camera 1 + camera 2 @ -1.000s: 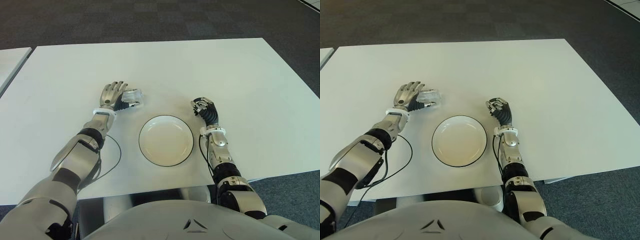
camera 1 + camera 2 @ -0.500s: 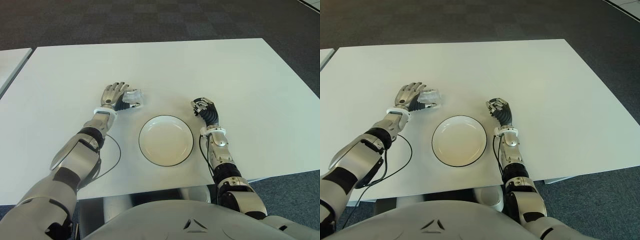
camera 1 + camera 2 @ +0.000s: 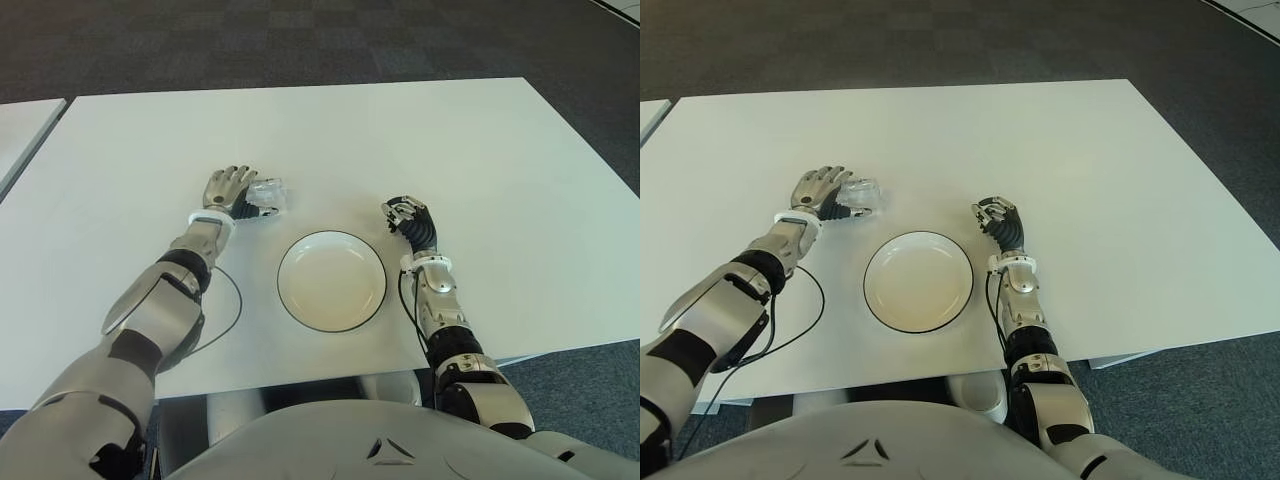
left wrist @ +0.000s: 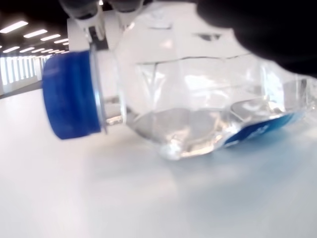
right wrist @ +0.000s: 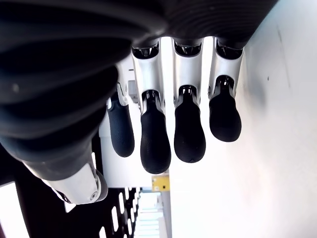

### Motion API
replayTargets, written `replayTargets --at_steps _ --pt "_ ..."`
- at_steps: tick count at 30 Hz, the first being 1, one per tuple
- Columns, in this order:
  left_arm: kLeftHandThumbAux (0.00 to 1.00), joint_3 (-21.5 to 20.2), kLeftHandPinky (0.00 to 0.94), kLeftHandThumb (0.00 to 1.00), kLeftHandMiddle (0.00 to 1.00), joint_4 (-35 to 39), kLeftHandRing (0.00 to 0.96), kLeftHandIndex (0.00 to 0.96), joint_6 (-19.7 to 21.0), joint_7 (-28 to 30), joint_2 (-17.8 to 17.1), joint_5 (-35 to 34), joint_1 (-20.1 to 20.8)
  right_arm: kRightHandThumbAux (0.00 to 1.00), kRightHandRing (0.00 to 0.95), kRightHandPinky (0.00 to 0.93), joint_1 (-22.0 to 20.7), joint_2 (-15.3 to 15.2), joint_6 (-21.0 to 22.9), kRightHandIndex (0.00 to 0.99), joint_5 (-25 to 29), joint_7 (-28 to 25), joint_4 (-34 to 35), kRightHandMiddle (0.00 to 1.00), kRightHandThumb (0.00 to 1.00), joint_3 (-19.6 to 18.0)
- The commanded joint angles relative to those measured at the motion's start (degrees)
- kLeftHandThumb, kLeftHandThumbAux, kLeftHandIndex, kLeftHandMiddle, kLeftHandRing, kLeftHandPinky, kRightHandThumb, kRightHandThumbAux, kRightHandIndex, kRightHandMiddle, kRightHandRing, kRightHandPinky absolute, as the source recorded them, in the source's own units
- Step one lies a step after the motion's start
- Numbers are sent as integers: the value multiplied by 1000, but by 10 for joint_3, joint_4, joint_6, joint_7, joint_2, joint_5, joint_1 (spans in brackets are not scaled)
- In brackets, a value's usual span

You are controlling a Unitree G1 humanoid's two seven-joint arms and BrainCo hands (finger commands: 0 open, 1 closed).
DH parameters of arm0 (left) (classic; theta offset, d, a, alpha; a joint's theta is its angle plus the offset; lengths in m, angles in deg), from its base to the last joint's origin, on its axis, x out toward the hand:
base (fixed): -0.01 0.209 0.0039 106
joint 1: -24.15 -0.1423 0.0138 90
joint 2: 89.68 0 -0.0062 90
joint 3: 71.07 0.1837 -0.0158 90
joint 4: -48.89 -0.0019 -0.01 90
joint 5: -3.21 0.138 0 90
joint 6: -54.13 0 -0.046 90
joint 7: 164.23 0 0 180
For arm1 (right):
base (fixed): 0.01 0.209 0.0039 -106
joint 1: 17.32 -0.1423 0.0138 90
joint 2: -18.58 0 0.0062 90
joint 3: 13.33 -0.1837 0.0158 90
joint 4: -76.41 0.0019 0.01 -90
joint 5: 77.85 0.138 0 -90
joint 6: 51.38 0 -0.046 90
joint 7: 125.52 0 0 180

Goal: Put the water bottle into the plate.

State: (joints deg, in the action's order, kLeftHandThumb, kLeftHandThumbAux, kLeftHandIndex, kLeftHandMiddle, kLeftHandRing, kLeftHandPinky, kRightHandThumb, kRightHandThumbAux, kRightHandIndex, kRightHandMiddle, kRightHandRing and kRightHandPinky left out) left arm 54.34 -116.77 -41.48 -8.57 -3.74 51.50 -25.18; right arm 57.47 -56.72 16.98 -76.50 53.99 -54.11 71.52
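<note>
A clear crumpled water bottle [image 3: 270,196] with a blue cap [image 4: 72,96] lies on its side on the white table [image 3: 400,130], a short way behind and to the left of the plate. My left hand [image 3: 230,189] is open beside it at the left, fingers straight and not yet closed on it. The white plate [image 3: 332,281] with a dark rim sits empty at the front middle. My right hand [image 3: 405,214] shows just right of the plate, fingers [image 5: 190,139] curled and holding nothing.
A black cable [image 3: 225,310] loops on the table beside my left forearm. Another white table's edge [image 3: 20,130] shows at the far left. Dark carpet [image 3: 300,40] lies beyond the table.
My left hand has lowered a little beside the bottle, its fingers still open. The right hand and the plate have not moved.
</note>
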Motion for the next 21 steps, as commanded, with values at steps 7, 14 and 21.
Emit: replayTargets --at_steps 7,14,21 --pt "380 4 128 665 20 -36 23 2 25 144 20 -14 -51 729 682 678 13 1 17 438 7 -4 -5 694 707 -4" --pt "431 -9 279 712 141 -27 159 128 38 139 25 -37 -43 729 683 687 13 0 15 438 3 -2 -5 693 707 -2" --pt "468 -22 540 775 482 -19 512 383 47 97 28 -54 -46 729 683 685 12 -1 19 438 3 -3 -4 694 707 -1"
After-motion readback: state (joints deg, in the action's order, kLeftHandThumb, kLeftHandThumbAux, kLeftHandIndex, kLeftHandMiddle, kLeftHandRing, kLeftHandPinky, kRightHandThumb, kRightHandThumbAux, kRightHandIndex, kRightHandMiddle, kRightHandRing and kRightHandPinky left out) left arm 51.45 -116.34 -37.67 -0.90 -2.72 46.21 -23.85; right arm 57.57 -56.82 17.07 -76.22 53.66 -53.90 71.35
